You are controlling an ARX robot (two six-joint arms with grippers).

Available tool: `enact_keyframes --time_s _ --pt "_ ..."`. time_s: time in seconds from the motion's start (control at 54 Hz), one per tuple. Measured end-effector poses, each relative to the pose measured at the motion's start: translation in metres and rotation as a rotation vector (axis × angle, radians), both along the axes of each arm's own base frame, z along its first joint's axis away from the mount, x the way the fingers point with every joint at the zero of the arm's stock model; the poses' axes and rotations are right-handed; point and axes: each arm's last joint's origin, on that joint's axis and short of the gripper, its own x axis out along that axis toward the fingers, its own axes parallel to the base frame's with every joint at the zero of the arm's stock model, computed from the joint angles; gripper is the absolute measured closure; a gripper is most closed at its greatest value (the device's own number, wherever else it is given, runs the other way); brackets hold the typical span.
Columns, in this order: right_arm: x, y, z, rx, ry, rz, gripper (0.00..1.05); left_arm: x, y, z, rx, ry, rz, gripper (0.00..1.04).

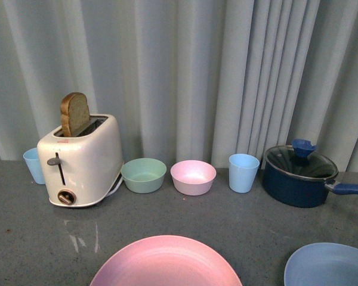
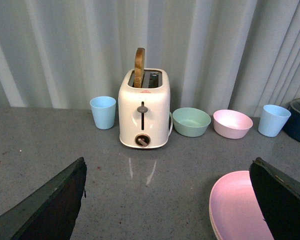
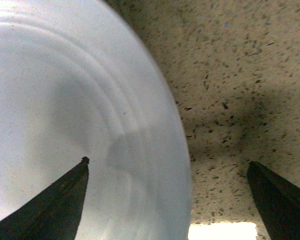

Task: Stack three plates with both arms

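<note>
Toast (image 1: 75, 113) in toaster (image 1: 86, 164) behind pink plate (image 1: 166, 262)

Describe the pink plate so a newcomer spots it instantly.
Start at the white toaster on the grey counter. Nearer the camera, right of it, lies the pink plate. It is far wider and shallower than the pink bowl behind it.

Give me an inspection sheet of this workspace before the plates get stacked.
Surface: grey speckled counter.
Job's things: pink plate and light blue plate at the near edge, apart; third plate not seen.
Clutter: toaster holding a bread slice, green bowl, pink bowl, two blue cups, lidded blue pot, along the back.
Grippers: left claw open, near the pink plate; right claw open above the light blue plate's rim.
Cables: white toaster cord, at the toaster's right side.
Surroundings: pale pleated curtain.
</note>
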Motion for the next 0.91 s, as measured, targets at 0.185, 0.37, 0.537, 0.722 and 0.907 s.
enact_keyframes --time_s 0.185,0.37,0.537,0.722,0.907 --pt "0.0 0.007 -0.003 0.027 0.016 0.032 0.43 0.0 0.0 0.0 0.0 0.0 0.0 0.07" --pt "-0.003 0.006 -0.005 0.047 0.017 0.033 0.72 0.0 0.0 0.0 0.0 0.0 0.0 0.07" --pt "-0.01 -0.001 -0.002 0.107 0.004 0.007 0.93 0.0 0.0 0.0 0.0 0.0 0.0 0.07" --pt "-0.021 -0.009 0.016 0.142 -0.049 -0.029 1.02 0.0 0.0 0.0 0.0 0.0 0.0 0.07" --pt "-0.034 -0.013 0.052 0.16 -0.12 -0.018 1.02 0.0 0.0 0.0 0.0 0.0 0.0 0.07"
